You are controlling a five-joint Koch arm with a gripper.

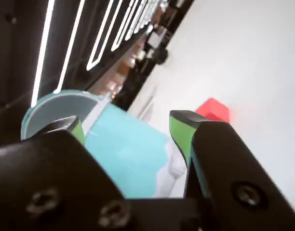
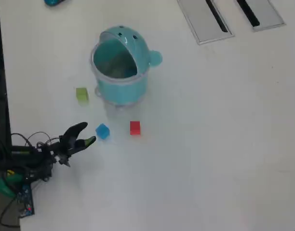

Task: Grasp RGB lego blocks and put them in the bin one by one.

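Note:
In the overhead view my gripper (image 2: 88,133) is open near the table's left edge, its jaws pointing right. The light blue block (image 2: 102,131) lies just beyond the fingertips, not between them. The red block (image 2: 134,127) sits further right, and the yellow-green block (image 2: 82,94) lies beside the teal whale bin (image 2: 119,67), at its left. In the wrist view the green-padded fingers (image 1: 179,132) of the gripper (image 1: 126,122) stand wide apart and hold nothing. Behind the gap I see the bin (image 1: 56,103) and, at right, the red block (image 1: 212,109). The blue block is not clearly separate in this view.
Two grey slotted panels (image 2: 205,19) lie at the table's top right in the overhead view. The arm's base and wires (image 2: 17,166) sit at the lower left by the table edge. A dark wall with lit strips (image 1: 65,43) fills the wrist view's upper left.

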